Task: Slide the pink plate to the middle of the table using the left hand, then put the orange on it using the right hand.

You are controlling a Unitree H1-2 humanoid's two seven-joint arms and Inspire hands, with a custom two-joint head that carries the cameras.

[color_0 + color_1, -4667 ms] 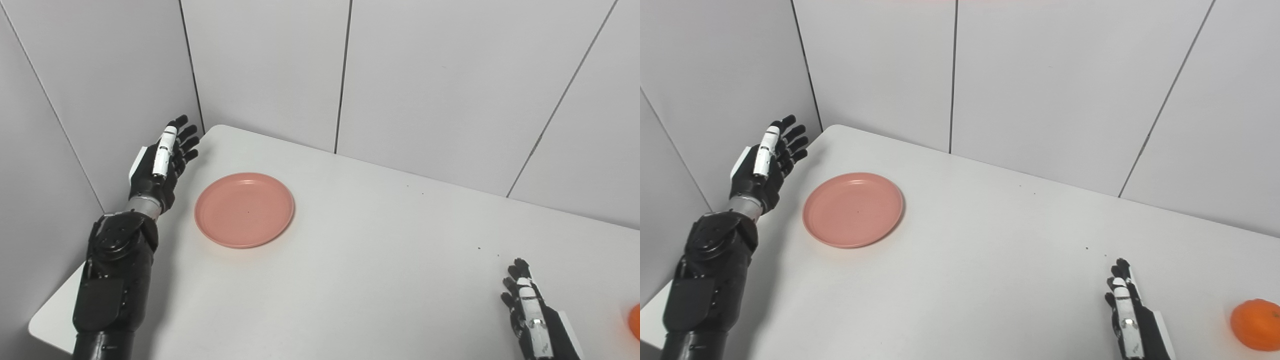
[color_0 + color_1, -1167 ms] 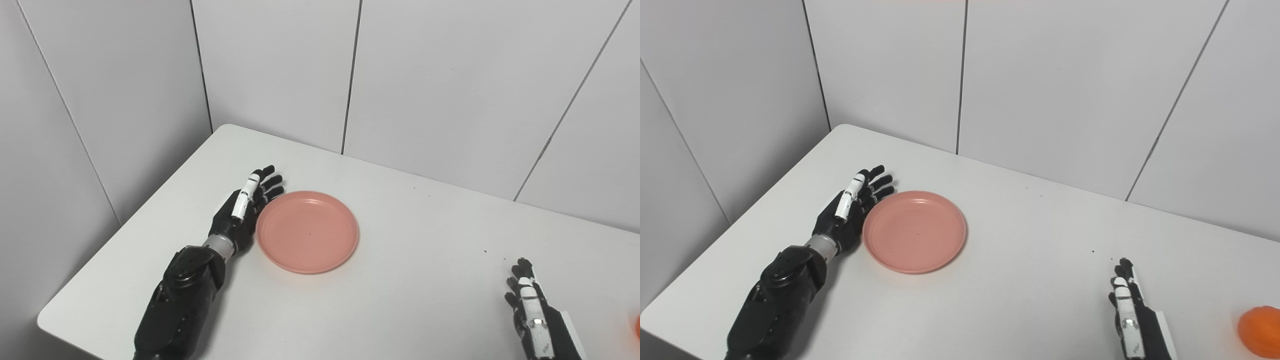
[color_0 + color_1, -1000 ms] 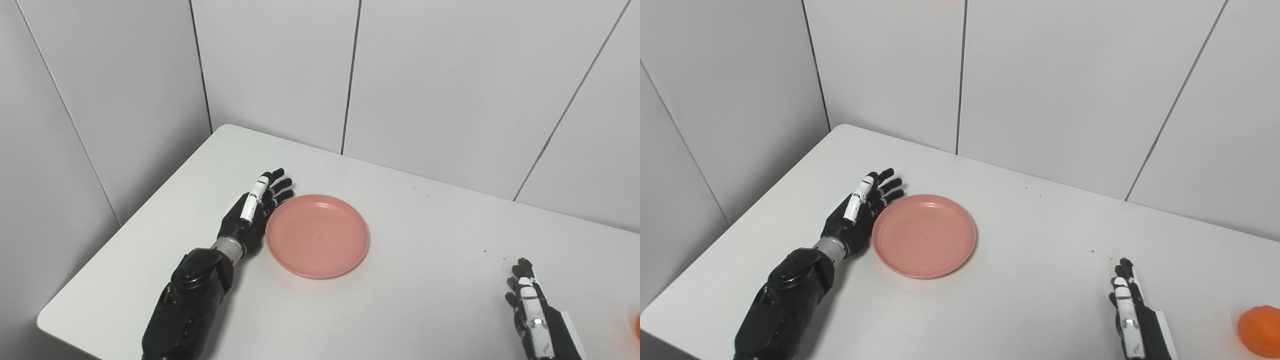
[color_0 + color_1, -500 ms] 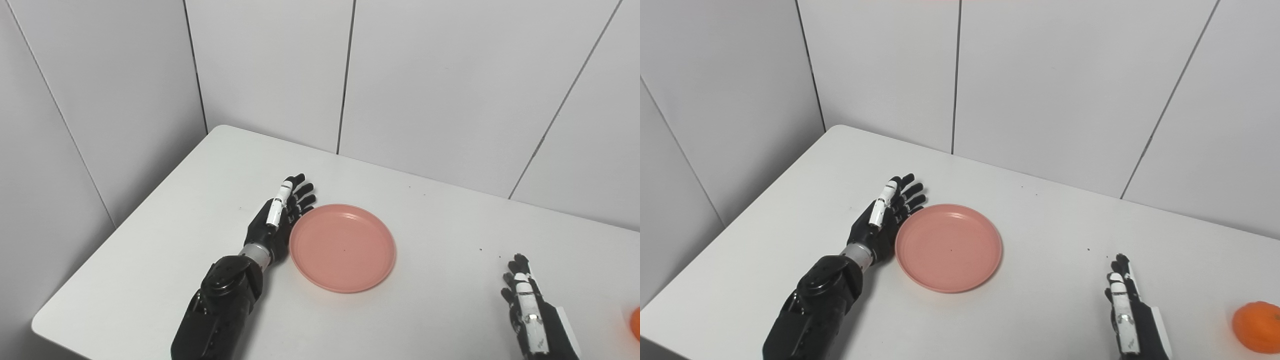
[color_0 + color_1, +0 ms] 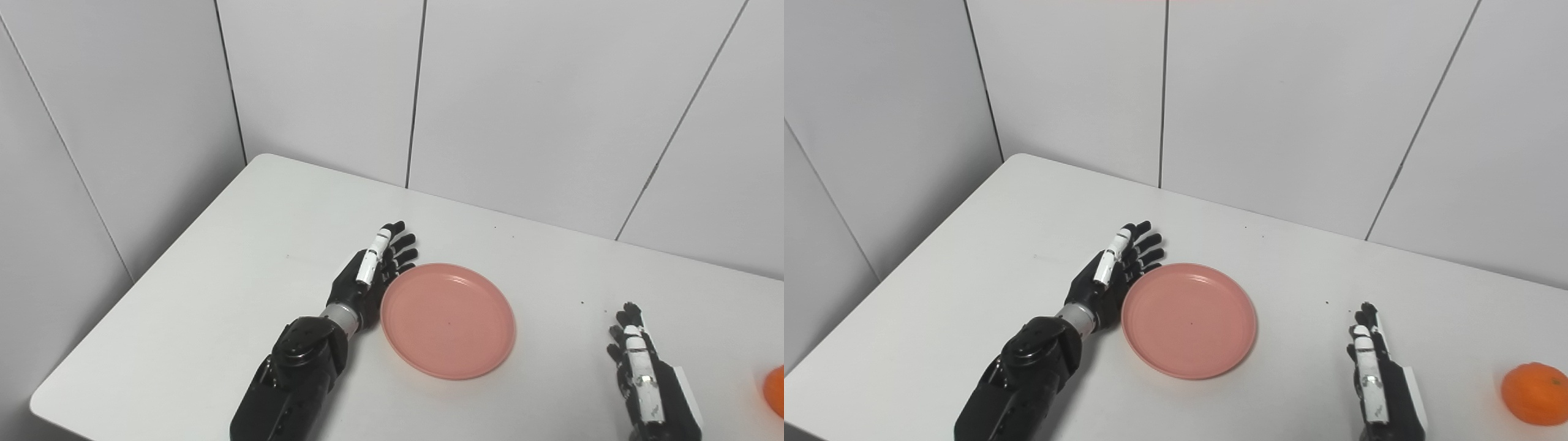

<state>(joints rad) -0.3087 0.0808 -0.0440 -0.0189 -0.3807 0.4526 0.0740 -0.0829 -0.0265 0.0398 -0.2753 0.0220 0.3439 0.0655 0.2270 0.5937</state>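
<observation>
A round pink plate (image 5: 448, 320) lies flat on the white table (image 5: 233, 257), near its middle. My left hand (image 5: 372, 272) is open, fingers straight and apart, its palm side against the plate's left rim. My right hand (image 5: 1372, 372) is open and empty, resting edge-up near the table's front right, clear of the plate. An orange (image 5: 1534, 394) sits on the table to the right of my right hand, apart from it; in the left eye view only its edge (image 5: 775, 391) shows at the frame border.
Grey panelled walls (image 5: 527, 110) close off the table at the back and on the left. The table's front left corner (image 5: 43, 404) is in view. A few small dark specks (image 5: 580, 302) lie on the table beyond the right hand.
My left hand has pushed the pink plate rightwards and a little nearer, from the table's far left towards the middle. The camera has shifted slightly. The right hand has edged forward a little.
</observation>
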